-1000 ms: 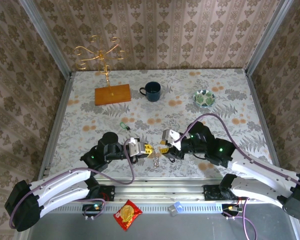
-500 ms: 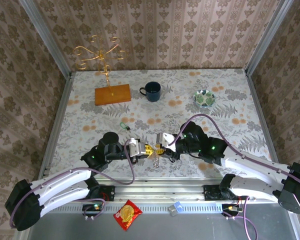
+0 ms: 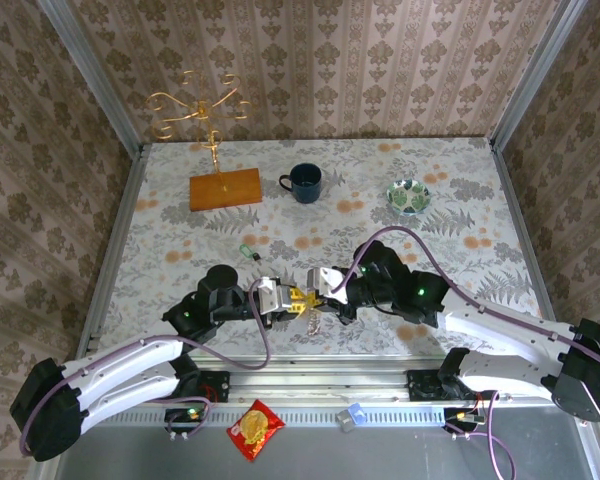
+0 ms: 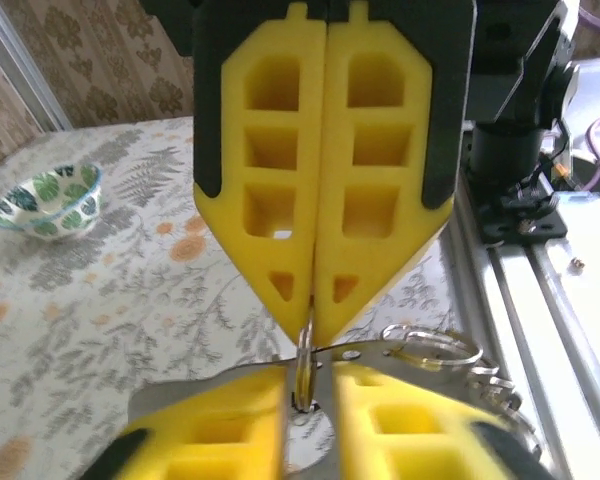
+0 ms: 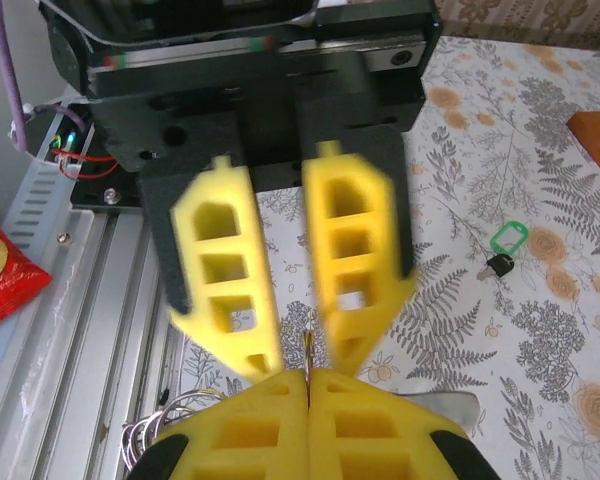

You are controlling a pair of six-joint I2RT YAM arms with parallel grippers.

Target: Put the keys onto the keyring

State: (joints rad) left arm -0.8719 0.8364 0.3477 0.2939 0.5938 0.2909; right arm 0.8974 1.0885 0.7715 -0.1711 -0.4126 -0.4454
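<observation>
You're clamping the small metal keyring [image 4: 302, 362] edge-on in your fully closed right gripper [image 5: 308, 378], lower centre, your left gripper [image 4: 308, 388] sitting slightly parted around it.

No readable text
The red snack packet [image 3: 255, 428] by the near rail carries a yellow printed emblem, too blurred to read; the black key head [image 5: 507, 243] is too small to tell any marking
</observation>
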